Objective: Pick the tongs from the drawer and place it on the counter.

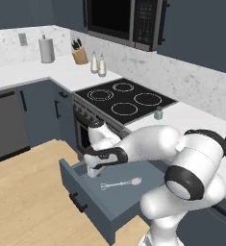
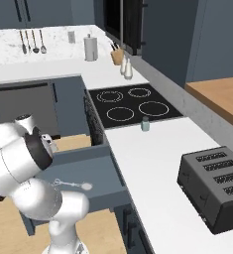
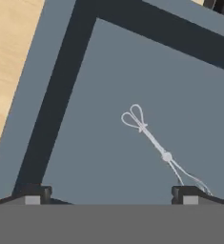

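The slate-blue drawer (image 1: 105,194) stands pulled out below the white counter (image 1: 196,120). Thin silvery tongs (image 1: 120,183) lie flat on its floor, looped ends toward the drawer front. My gripper (image 1: 92,172) hangs inside the drawer's left end, just left of the tongs and apart from them. In the hand view the gripper (image 3: 111,195) is open with nothing between its fingertips (image 3: 32,195). There the tongs (image 3: 154,140) run diagonally over the drawer floor (image 3: 94,86), their plain end close to the right tip. From the right base view the tongs (image 2: 71,184) rest in the drawer (image 2: 100,171).
A black cooktop (image 1: 124,98) lies beyond the drawer, with a small shaker (image 1: 158,113) on the counter edge beside it. A dark toaster (image 2: 214,186) sits on the counter to the right. Wood floor (image 1: 28,192) spreads left of the drawer front with its black handle (image 1: 77,202).
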Controlling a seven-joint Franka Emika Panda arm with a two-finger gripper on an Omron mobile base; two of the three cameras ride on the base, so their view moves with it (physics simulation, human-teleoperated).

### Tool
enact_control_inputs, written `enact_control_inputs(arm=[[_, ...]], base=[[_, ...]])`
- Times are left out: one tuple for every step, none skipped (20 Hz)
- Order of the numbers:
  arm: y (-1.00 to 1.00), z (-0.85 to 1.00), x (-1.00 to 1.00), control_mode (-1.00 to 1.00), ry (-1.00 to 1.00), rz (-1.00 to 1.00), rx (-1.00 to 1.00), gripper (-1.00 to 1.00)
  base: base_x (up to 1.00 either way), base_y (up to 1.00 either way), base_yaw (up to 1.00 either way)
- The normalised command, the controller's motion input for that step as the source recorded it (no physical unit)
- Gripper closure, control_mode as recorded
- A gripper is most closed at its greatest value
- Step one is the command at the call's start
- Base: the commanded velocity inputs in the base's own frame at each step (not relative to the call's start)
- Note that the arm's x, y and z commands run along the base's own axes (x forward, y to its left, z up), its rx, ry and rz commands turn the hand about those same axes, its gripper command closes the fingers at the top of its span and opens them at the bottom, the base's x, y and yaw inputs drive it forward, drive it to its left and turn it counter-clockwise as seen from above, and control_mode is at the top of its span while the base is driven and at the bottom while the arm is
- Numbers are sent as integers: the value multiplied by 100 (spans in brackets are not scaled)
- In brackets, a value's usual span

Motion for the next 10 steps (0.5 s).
enact_control_inputs(arm=[[-94, 12, -33, -100, -8, 39, -10, -100], [-76, 12, -54, -100, -3, 41, -8, -100], [-95, 5, -45, -100, 0, 42, -4, -100], [-89, 0, -35, -100, 0, 45, -2, -100], [-100, 0, 0, -100, 5, 48, 0, -100], [-100, -1, 1, -100, 9, 51, 0, -100], [-84, 0, 24, -100, 16, 50, 0, -100], [-52, 0, 38, -100, 29, 43, 0, -100], [-36, 0, 48, -100, 33, 41, 0, -100], [-13, -1, 55, -100, 31, 39, 0, -100]], base=[[0, 0, 0], [0, 0, 0], [0, 0, 0], [0, 0, 0], [0, 0, 0], [0, 0, 0], [0, 0, 0], [0, 0, 0], [0, 0, 0], [0, 0, 0]])
